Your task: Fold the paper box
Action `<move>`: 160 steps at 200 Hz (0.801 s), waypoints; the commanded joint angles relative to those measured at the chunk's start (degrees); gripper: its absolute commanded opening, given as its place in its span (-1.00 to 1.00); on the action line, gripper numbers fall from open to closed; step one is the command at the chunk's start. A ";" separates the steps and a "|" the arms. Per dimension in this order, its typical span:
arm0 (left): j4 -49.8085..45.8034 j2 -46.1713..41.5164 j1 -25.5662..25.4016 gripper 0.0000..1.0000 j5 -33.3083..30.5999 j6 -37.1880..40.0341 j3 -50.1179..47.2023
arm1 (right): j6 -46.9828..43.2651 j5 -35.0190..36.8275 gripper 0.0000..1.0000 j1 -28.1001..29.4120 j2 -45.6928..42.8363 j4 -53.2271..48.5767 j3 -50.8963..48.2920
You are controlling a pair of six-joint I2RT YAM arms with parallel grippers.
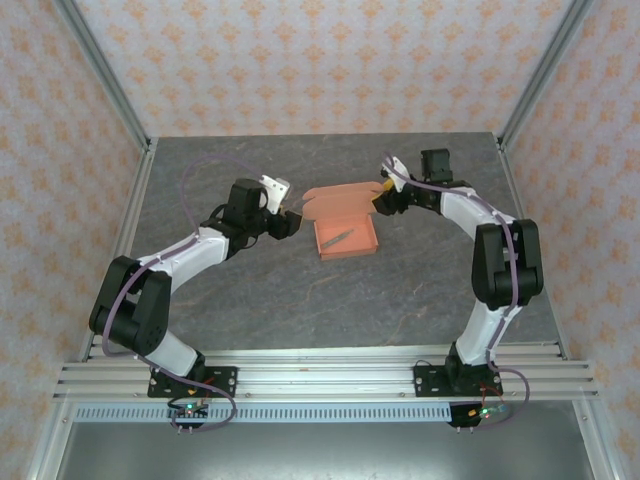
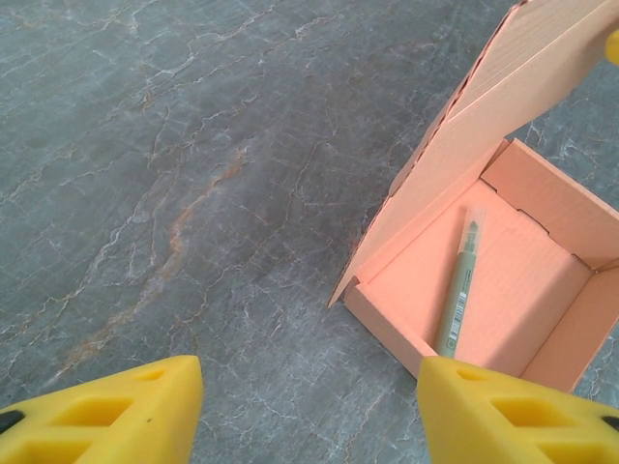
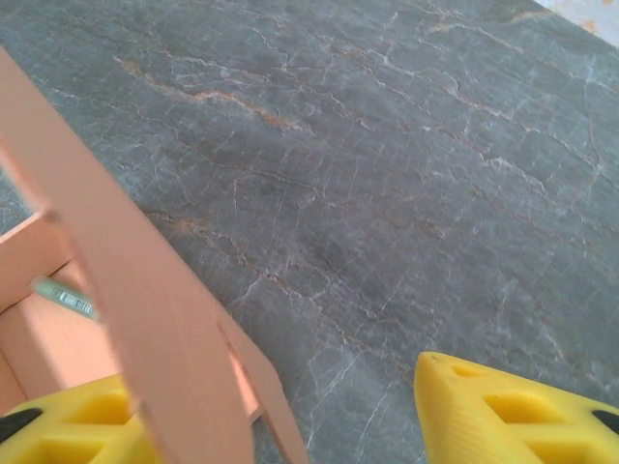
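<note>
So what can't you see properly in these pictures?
Right wrist view: the lid of the paper box hides most of the thin stick.
Left wrist view: the lid's top runs off the picture's edge; any writing on the stick is too small.
Top view: too small to tell whether the right gripper touches the lid.

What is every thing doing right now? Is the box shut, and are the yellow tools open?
paper box: sides folded up, lid raised and tilted, not shut.
pen: lying flat inside the box.
left tool: open, holding nothing, just short of the box.
right tool: open, straddling the lid flap, not pinching it.
</note>
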 commanded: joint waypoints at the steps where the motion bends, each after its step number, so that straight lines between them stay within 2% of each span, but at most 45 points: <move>1: -0.99 -0.62 0.42 0.20 -0.09 1.37 2.35 | -3.78 -4.27 0.09 0.41 1.40 -3.31 2.67; 40: -2.67 -0.10 0.42 0.17 -1.45 1.64 3.36 | -4.71 -4.20 -0.08 1.12 2.22 -4.44 3.29; 86: -2.55 0.08 0.42 0.15 -1.49 1.21 3.33 | -4.53 -1.56 -0.42 1.61 2.81 -4.74 4.00; 160: -2.79 1.28 0.48 0.12 -0.94 0.76 4.07 | -3.22 4.69 -0.68 2.31 1.77 -2.61 2.82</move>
